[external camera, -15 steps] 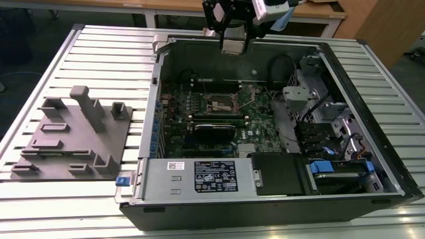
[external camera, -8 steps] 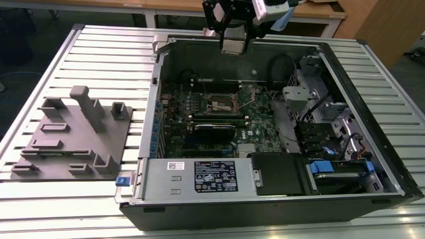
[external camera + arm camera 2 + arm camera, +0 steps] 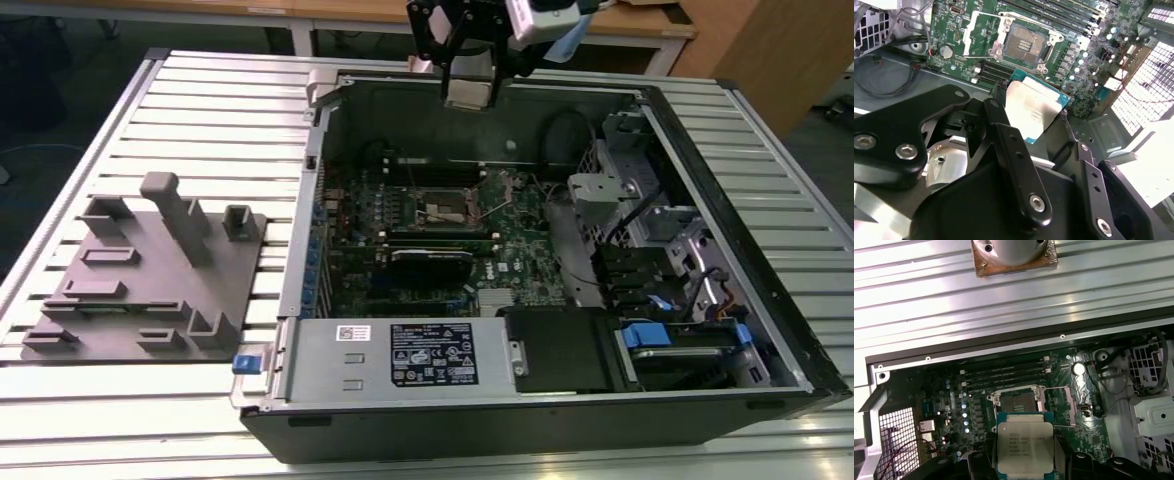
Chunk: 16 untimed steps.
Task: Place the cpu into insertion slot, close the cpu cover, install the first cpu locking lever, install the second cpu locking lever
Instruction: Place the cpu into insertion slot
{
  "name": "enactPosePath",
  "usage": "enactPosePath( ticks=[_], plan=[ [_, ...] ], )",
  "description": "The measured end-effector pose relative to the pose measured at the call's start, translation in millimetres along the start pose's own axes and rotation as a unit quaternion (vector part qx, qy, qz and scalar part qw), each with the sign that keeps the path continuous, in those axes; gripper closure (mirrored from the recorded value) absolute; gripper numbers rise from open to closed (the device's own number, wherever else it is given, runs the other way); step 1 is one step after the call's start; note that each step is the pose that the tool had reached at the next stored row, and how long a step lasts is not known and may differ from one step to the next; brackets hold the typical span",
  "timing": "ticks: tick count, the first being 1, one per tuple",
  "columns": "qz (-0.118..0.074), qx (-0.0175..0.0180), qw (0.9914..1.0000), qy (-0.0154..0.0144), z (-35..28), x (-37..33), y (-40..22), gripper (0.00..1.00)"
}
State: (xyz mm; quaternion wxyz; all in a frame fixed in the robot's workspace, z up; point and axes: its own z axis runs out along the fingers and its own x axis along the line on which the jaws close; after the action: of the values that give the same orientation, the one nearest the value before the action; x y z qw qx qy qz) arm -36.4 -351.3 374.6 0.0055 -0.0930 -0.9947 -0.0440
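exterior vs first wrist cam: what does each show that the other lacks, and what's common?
Exterior view: the grey fixture block at the exterior view's left, the labelled power supply and the blue-tabbed drive bay.
First wrist view: the cpu with its printed metal top facing the camera, and a round metal mount on a brown plate.
Both: the slatted table, the green motherboard, the insertion slot with its pin field bare, and the gripper above the case holding the cpu between its fingers.

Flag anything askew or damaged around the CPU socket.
Nothing stands out. The cpu sits squarely in the gripper above the motherboard; the insertion slot is bare, its cpu cover swung open.
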Motion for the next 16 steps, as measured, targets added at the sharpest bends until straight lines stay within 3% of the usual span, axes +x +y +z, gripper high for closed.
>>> enactPosePath(
  ticks=[9,16],
  plan=[
    [0.024,-0.0004,0.99972,-0.0020,0.0,0.0,0.0,0.46],
    [0.025,-0.0005,0.99969,-0.0021,0.0,0.0,0.0,0.46]
  ],
)
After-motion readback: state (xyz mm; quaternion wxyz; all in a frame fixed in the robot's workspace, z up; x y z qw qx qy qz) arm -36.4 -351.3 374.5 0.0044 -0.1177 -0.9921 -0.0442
